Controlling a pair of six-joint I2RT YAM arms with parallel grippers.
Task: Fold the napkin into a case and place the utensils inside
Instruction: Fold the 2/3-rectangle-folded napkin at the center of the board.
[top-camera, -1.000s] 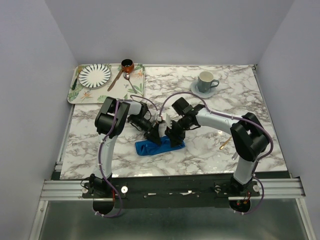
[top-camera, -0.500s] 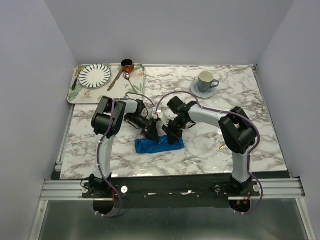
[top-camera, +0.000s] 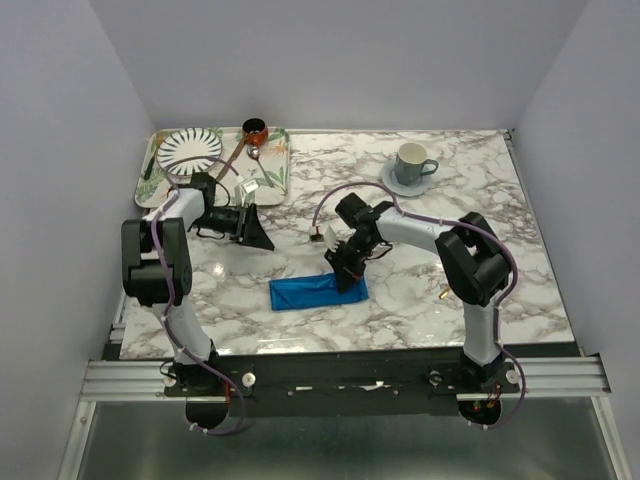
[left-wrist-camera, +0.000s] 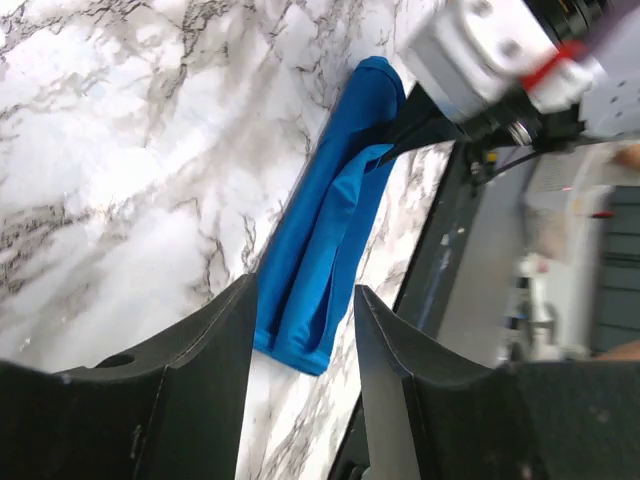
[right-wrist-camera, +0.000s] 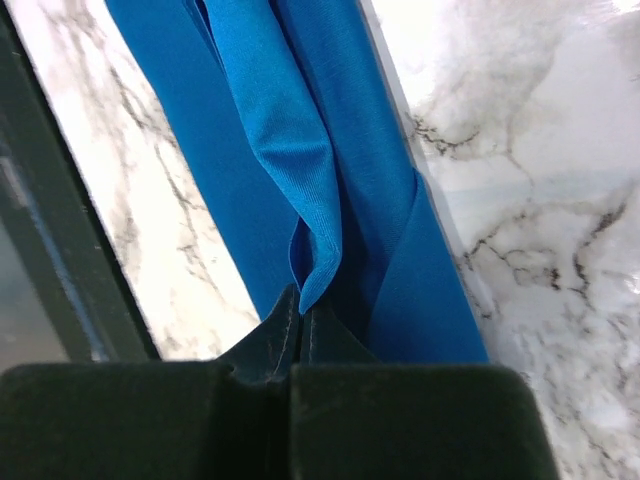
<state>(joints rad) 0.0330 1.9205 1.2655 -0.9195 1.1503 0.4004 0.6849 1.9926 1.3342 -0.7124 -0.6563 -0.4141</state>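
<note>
Left hand (top-camera: 266, 240) now back by the tray (top-camera: 160, 191), jaws apart; right hand (top-camera: 348, 283) tight on the napkin (top-camera: 300, 293), marble table (top-camera: 450, 235).

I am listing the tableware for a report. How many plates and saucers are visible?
2. A striped plate lies on the tray at the far left; a saucer sits under the mug at the far right. The arms may hide others.
</note>
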